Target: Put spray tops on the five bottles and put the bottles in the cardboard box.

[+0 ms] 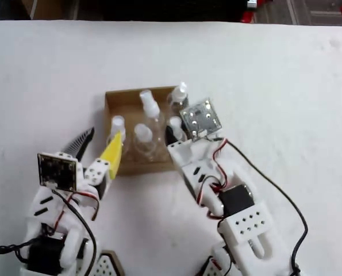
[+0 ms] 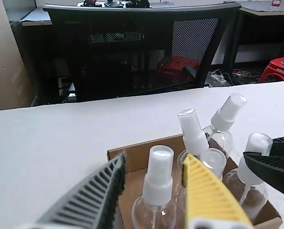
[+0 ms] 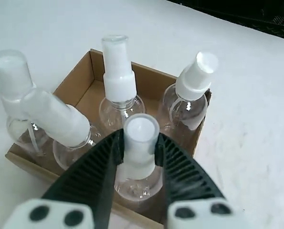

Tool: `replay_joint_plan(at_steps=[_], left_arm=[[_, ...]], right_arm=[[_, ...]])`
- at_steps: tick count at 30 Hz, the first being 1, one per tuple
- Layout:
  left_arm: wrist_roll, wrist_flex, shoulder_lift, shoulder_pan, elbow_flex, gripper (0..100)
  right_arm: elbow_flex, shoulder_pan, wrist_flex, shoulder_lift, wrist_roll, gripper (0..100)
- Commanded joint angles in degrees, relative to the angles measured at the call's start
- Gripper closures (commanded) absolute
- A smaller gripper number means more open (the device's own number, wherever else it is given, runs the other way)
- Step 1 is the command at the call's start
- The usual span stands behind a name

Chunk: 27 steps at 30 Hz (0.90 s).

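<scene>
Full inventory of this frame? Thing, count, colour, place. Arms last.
cardboard box: 1, brown, middle of the table
bottles: 5, clear, all inside the box
spray tops: 5, white, one on each bottle
table: 1, white, under the box and both arms
chair: 1, black mesh, beyond the table's far edge
left gripper: 1, grey and yellow fingers, open, at the box's front left corner
right gripper: 1, black fingers, closed on one bottle by its spray top, bottle in the box
</scene>
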Motion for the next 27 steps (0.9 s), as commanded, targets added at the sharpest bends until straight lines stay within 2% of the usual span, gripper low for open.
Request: replay_joint_plan(at_steps=[1, 7, 22, 24, 27], left_arm=[[0.09, -0.26, -0.22, -0.57, -0.26, 82], [0.09, -0.26, -0.22, -0.57, -0.26, 82], [0.09, -0.26, -0.22, -0.48, -0.26, 82], [0.09, -0.26, -0.22, -0.48, -0.26, 82], [0.09, -0.26, -0.22, -0.48, -0.26, 82]], right_arm=[[1.23, 0.04, -1.63, 0.75, 0.62, 98.4], [7.21, 0.04, -8.84, 0.48, 0.70, 98.4], [7.30, -0.31, -9.10, 0.40, 3.34, 98.3], [7.30, -0.40, -9.01, 0.40, 3.43, 95.8], [6.95, -0.40, -7.96, 0.40, 3.16, 85.7]])
